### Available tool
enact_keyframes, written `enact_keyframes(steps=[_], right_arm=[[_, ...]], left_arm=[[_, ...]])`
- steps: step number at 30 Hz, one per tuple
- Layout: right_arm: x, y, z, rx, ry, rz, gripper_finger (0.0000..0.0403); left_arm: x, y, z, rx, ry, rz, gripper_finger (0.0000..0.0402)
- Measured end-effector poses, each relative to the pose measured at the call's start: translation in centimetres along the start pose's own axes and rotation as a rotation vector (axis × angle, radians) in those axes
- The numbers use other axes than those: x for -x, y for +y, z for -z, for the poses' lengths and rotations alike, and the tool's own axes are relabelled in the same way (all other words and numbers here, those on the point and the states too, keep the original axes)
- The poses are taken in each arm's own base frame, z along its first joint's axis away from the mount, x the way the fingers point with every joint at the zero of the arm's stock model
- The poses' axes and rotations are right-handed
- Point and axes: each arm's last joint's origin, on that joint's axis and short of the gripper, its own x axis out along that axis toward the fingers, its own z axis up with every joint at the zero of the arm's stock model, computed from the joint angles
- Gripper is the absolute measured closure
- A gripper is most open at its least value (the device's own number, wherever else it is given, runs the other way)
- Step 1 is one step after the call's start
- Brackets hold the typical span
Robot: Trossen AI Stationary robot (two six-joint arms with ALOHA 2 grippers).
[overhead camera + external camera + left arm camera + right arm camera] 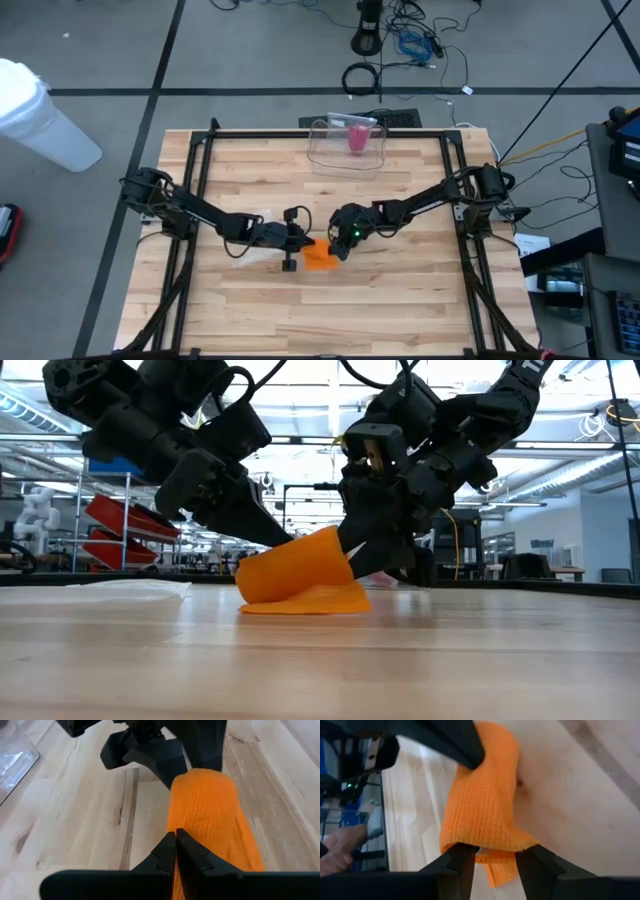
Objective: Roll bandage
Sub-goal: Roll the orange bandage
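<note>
High view, left to right, with the orange bandage (320,258) as the landmark: a white bin (40,115) stands on the grey floor (90,200) far off to its left, beyond the table edge. The wooden table (400,310) is pale butcher-block planks with a black frame rail (195,180) running along its sides. The left arm reaches in from the table's left side, and the left gripper (296,243) sits just left of the bandage, its fingers pressed together on the bandage's near end. A crumpled clear wrapper (245,222) lies on the wood left of the bandage, beside that arm. The bandage itself lies near the table's middle, a loose roll with a flat tail spread on the wood beneath it. Behind it, at the far edge, a clear plastic box (345,145) holds something pink (357,135). The right gripper (341,243) touches the bandage's right end; its fingers stand partly apart, straddling the roll's open end without squeezing it. Cables (410,45) sprawl over the floor beyond the box. Low view shows a lit workshop behind the bandage, with red shelving (125,525) to its left and desks to its right.
</note>
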Motion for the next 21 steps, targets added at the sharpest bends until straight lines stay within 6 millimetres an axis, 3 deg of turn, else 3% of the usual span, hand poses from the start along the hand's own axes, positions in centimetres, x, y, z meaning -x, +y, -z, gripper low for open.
enact_keyframes(steps=[10,15,21], right_arm=[[0.2,-0.4,-0.1,0.101,0.017,0.020,0.0278],[0.2,-0.5,-0.2,0.132,0.019,0.023,0.0248],[2.0,-0.2,-0.8,0.082,0.027,0.058,0.0218]], left_arm=[[-0.5,-0.1,0.6,0.021,0.023,-0.011,0.0381],[-0.7,-0.1,0.7,0.021,0.023,-0.011,0.0381],[-0.7,-0.2,0.9,0.020,0.031,0.011,0.0381]])
